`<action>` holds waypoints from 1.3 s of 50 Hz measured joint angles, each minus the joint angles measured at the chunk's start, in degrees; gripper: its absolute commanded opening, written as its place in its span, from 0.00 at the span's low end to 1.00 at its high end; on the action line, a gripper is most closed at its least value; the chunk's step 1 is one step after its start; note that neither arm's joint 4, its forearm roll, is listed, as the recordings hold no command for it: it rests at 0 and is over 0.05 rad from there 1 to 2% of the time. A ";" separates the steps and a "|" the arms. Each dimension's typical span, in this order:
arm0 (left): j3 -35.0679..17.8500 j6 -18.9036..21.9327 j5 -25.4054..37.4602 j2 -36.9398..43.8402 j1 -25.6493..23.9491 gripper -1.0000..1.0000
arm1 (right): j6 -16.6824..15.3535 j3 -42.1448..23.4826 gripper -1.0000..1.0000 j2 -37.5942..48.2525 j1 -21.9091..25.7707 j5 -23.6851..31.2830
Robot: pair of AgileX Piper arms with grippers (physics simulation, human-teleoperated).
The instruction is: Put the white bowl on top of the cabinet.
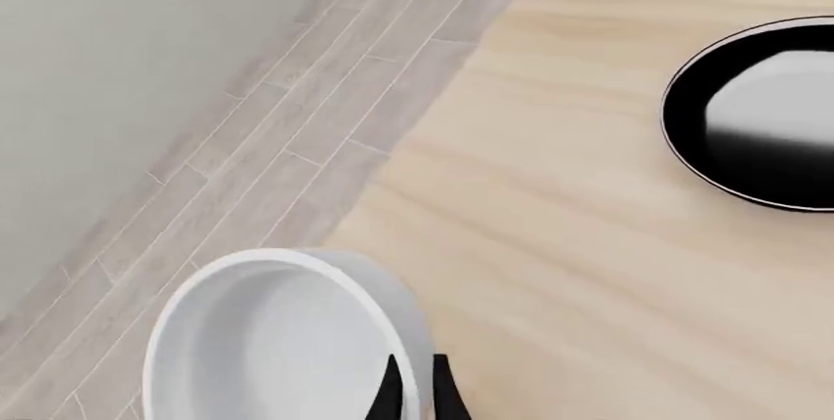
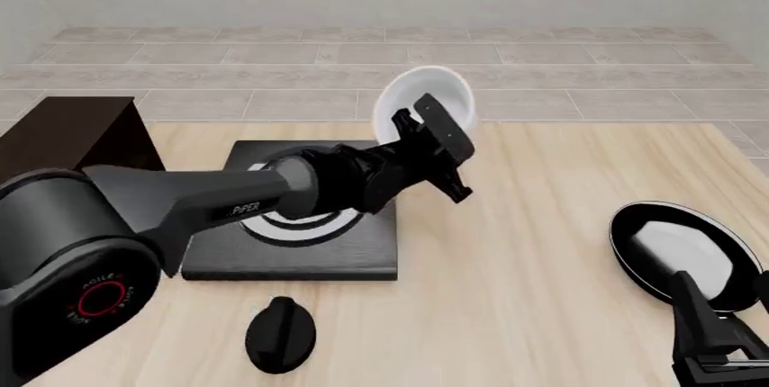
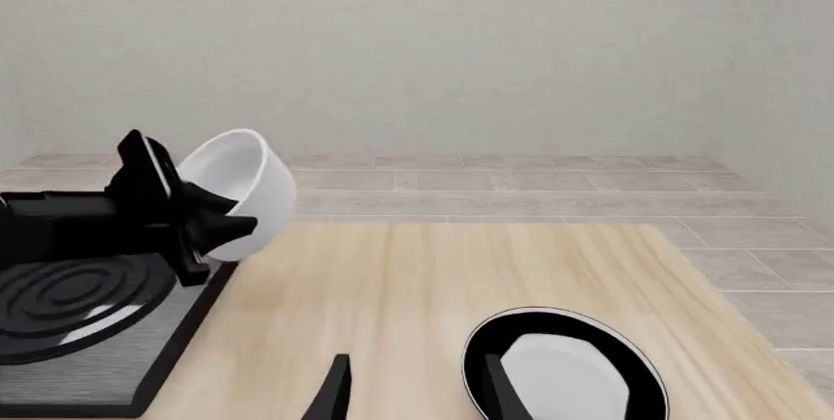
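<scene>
**White bowl up in the air, tipped on its side**

The white bowl (image 2: 430, 99) is off the table, pinched by its rim in the left gripper (image 2: 415, 126), with the fingertips (image 1: 439, 391) clamped on the wall. It's tilted, mouth facing the camera side. The arm (image 2: 216, 198) reads "PiPER". Behind the pincer along the arm sits the stove plate (image 2: 301, 243), and past that the cabinet (image 2: 72, 135). The right gripper (image 3: 417, 386) hangs with jaws spread apart, the black pan (image 2: 673, 252) just beside it.

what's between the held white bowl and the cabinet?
Front view: the stove plate lies between the white bowl and the cabinet, with the left arm stretched over it.
</scene>
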 measured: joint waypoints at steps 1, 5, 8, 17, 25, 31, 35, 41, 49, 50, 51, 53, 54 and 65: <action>0.58 -0.17 -0.40 -0.49 0.07 0.00 | 0.00 -0.01 1.00 -0.01 0.00 0.03; 3.63 -0.79 -2.20 -2.82 0.28 0.00 | 0.00 -0.04 1.00 -0.04 0.00 0.07; 6.68 -1.29 -3.79 -4.92 0.24 0.00 | 0.00 -0.03 1.00 -0.04 0.00 0.07; 16.90 -2.19 -8.67 -11.61 0.88 0.00 | 0.00 -0.01 1.00 -0.05 0.01 0.06; 24.21 -2.78 -10.27 -18.93 3.06 0.00 | 0.00 -0.02 1.00 -0.06 0.01 0.08; 27.89 -3.18 -9.21 -24.24 5.58 0.00 | 0.00 -0.02 1.00 -0.04 0.01 0.07; 29.61 -3.68 -7.71 -27.44 8.08 0.00 | 0.00 -0.02 1.00 -0.04 0.01 0.06; 32.19 -3.67 -5.58 -31.06 12.62 0.00 | -0.01 -0.01 1.00 -0.04 0.01 0.06; 35.29 -4.05 -2.28 -35.40 18.54 0.00 | 0.00 -0.01 1.00 -0.04 0.01 0.05; 35.59 -4.01 -1.82 -35.90 19.29 0.00 | 0.00 -0.01 1.00 -0.03 0.01 0.05; 35.87 -3.95 -1.34 -36.40 20.05 0.00 | 0.00 -0.01 1.00 -0.03 0.01 0.05; 36.30 -3.85 -0.16 -37.47 21.59 0.00 | -0.01 -0.01 1.00 -0.03 0.01 0.05; 36.43 -3.84 0.44 -37.99 22.30 0.00 | -0.01 -0.01 1.00 -0.03 0.01 0.05; 33.76 -2.74 10.24 -42.70 30.34 0.00 | 0.00 -0.01 1.00 -0.03 0.01 0.05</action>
